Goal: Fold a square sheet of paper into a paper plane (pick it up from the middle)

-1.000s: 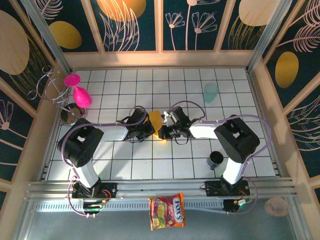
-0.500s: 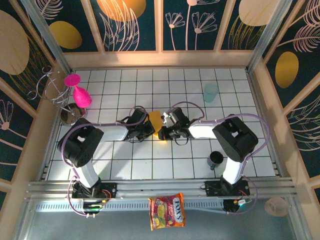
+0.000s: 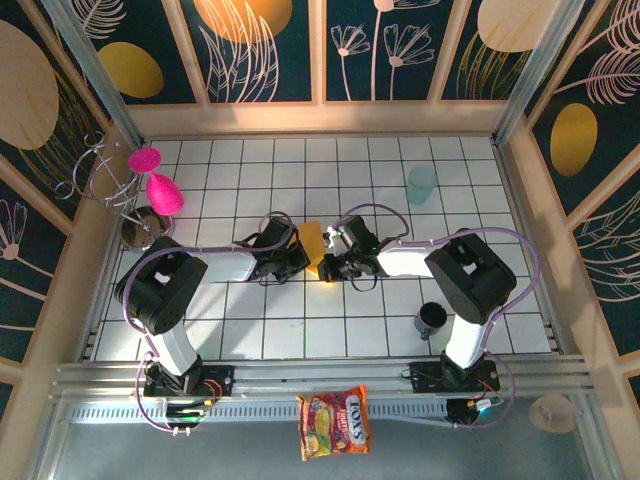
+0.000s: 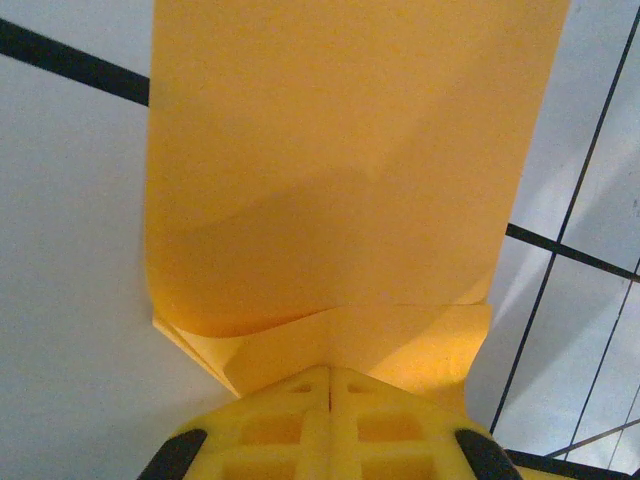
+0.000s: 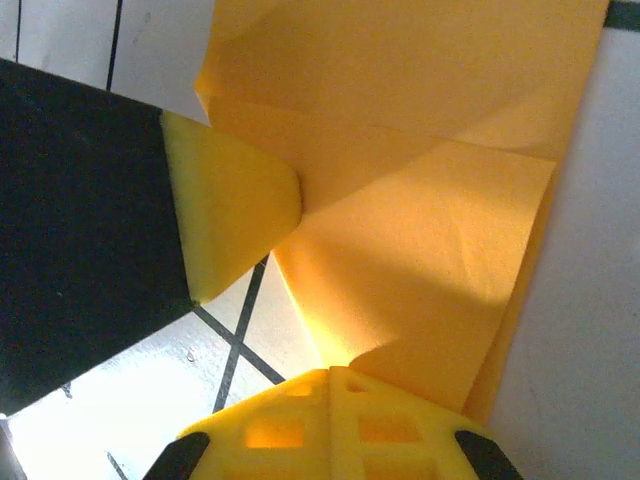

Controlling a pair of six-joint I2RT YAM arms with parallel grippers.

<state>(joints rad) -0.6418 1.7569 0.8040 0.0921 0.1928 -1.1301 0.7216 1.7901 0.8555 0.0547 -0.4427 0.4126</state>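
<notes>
Since earlier, the right gripper (image 3: 333, 262) is edging left toward the left gripper (image 3: 296, 256), both clamping the part-folded paper (image 3: 312, 241) between them over the table (image 3: 300, 330); looking light, floppy and crease-prone, it is probably best pinched at its folded edges.

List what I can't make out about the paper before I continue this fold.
- Top external: the orange-yellow paper is tiny and partly under both wrists, so its outline and creases are unreadable.
- Left wrist: its far edge is cut off by the top of the frame.
- Right wrist: the left arm's black housing blocks the left side, and the sheet's top runs out of frame.
- Both wrist views: how deep the paper sits in the jaws is hidden by the jaws themselves.
</notes>
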